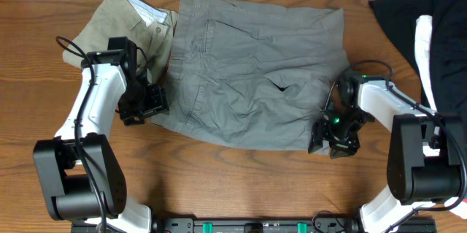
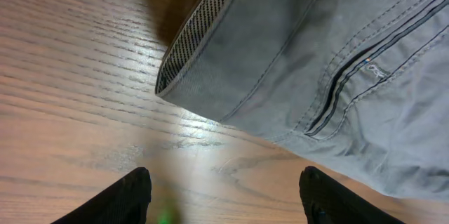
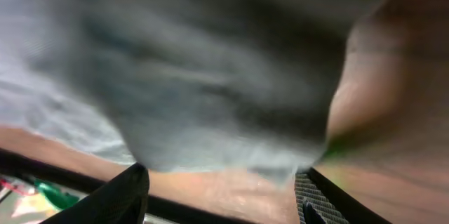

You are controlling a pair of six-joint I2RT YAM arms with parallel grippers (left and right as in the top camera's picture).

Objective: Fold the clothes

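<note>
- Near edge: a strip of bare wood table (image 1: 233,182) runs between the arm bases and the near hem of the grey shorts (image 1: 255,79). It is the widest open room in view.
- Surface: brown wood grain, flat and glossy, with glare in the left wrist view.
- Left gripper (image 1: 146,105): it sits at the shorts' near left corner. The jaws stand wide apart over bare wood with nothing between them, and the waistband corner lies just ahead of the fingertips (image 2: 130,196).
- Right gripper (image 1: 332,134): it sits at the shorts' near right corner with the jaws parted. The view is blurred, grey fabric hangs just ahead of the fingertips (image 3: 123,192), and contact cannot be told.
- Middle: the grey shorts lie spread flat and wrinkled.
- Far left: khaki shorts (image 1: 128,21) lie partly under the grey shorts' left edge.
- Far right: a black garment (image 1: 405,14) and a white garment (image 1: 423,39) lie at the table edge, apart from the grey shorts.
</note>
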